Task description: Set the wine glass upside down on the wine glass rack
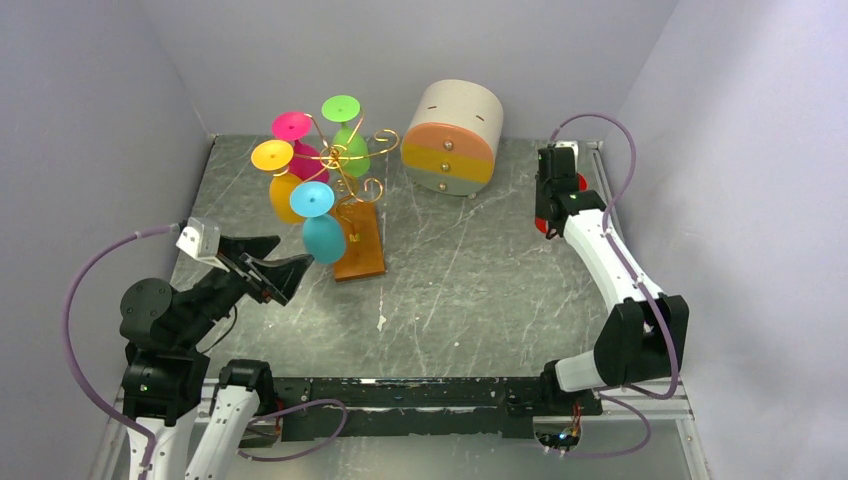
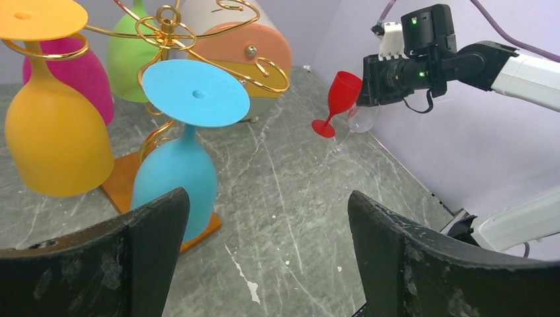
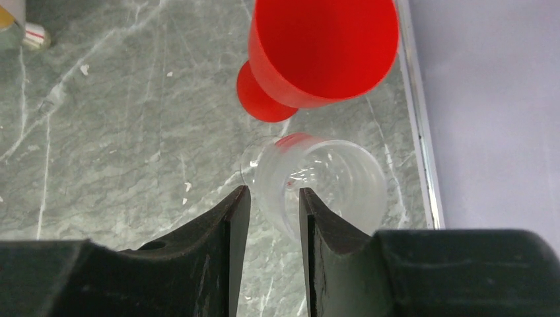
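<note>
Right tool (image 3: 274, 191), nearly closed, pinches the clear wine glass (image 3: 333, 188) by its wall; left tool (image 2: 266, 195) gapes empty.

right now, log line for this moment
left gripper open, empty, by wine glass rack | right gripper jaws narrow at clear wine glass rim, grip unclear
</note>
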Available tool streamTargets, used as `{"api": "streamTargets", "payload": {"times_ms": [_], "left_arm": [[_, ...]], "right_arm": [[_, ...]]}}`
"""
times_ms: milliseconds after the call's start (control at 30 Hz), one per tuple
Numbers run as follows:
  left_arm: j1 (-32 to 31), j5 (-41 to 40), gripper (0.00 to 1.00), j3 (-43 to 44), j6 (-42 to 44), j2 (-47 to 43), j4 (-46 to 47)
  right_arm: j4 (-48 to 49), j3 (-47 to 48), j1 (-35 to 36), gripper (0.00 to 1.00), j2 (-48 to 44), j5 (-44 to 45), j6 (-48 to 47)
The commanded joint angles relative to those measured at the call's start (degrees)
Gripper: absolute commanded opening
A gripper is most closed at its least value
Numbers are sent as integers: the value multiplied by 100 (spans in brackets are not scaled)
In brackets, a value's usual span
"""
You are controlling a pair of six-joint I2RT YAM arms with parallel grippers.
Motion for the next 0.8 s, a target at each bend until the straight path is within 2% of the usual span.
{"api": "streamTargets", "payload": {"times_ms": [0, 233, 500, 633, 767], "left_arm": [[44, -273, 94, 87, 31, -8, 91], [44, -238, 94, 160, 114, 25, 53], [44, -433, 96, 50, 41, -45, 131], [44, -546, 100, 60, 113, -43, 201], [44, -455, 100, 137, 390, 70, 283]], "right_arm": [[-22, 142, -45, 35, 157, -359, -39], [-90, 173, -49, 25, 222, -475, -5], [-161, 134, -45, 2, -65, -680, 10], [-339, 235, -8, 0, -140, -845, 67], [-462, 283, 117, 0, -348, -1169, 181]]}}
